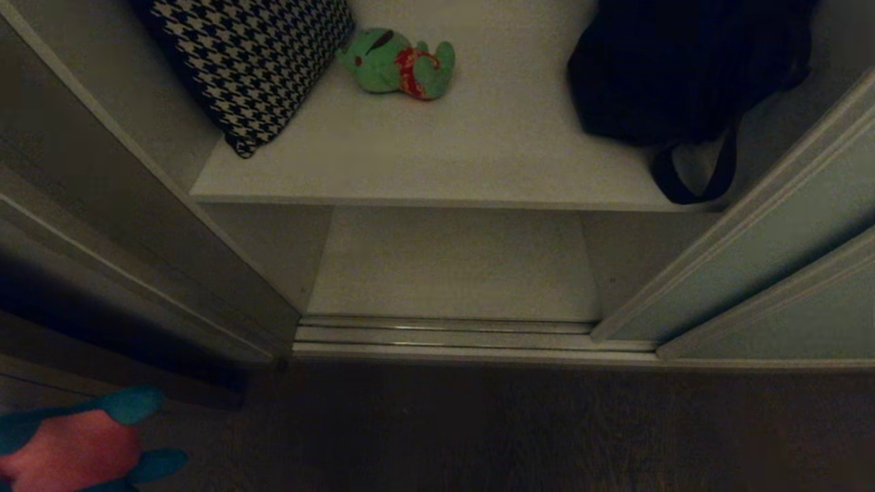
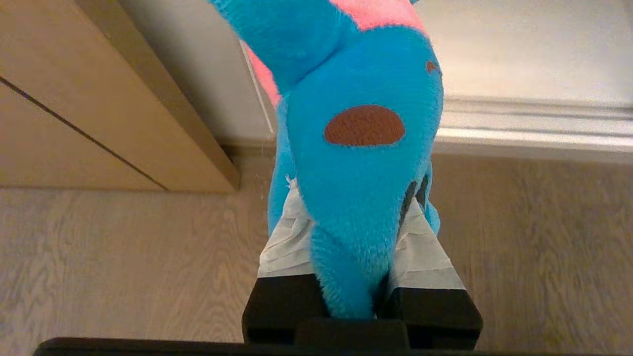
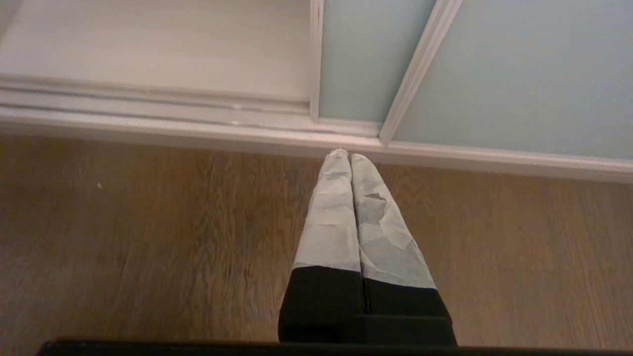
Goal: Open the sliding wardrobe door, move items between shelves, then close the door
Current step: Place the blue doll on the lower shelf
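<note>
The teal-blue plush toy [image 2: 361,163] sits pinched by its head end in my left gripper [image 2: 353,232], low outside the open wardrobe, lower shelf [image 1: 451,273] ahead; I should carry it in level, right gripper [image 3: 350,157] clenched empty.

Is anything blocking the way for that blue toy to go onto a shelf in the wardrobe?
Nothing visible. The sliding wardrobe door is pushed aside to the right, leaving the opening clear. The left gripper holds the teal-blue plush toy low at the left, over the floor, and the lower shelf lies bare.
</note>
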`<state>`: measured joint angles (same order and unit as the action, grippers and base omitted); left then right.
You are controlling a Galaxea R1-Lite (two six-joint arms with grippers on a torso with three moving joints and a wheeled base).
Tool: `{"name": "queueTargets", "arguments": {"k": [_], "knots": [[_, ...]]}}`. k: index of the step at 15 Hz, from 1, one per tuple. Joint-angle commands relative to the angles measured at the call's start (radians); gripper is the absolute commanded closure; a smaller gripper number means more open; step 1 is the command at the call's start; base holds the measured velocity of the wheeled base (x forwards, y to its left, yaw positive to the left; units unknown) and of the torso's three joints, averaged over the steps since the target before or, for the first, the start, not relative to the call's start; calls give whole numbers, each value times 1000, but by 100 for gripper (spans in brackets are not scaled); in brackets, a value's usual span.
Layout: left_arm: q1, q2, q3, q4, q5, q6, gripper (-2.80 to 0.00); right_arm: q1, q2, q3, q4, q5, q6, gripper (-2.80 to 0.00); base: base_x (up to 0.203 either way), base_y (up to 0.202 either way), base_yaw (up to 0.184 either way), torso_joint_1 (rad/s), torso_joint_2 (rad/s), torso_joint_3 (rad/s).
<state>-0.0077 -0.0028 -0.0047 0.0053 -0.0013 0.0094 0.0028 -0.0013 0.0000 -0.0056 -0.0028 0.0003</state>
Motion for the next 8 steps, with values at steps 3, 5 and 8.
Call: {"name": "queueTargets", "arguments": {"k": [3,5,8], "knots": [[0,3,0,-1,1,0,0,0,0,0,-1,0,0,0,0,0,0,1,1,-194],[0,3,-1,1,0,0,0,0,0,0,-1,0,0,0,0,0,0,2,2,-198],[0,3,-1,1,0,0,0,0,0,0,-1,0,0,0,0,0,0,2,1,-203]]}}
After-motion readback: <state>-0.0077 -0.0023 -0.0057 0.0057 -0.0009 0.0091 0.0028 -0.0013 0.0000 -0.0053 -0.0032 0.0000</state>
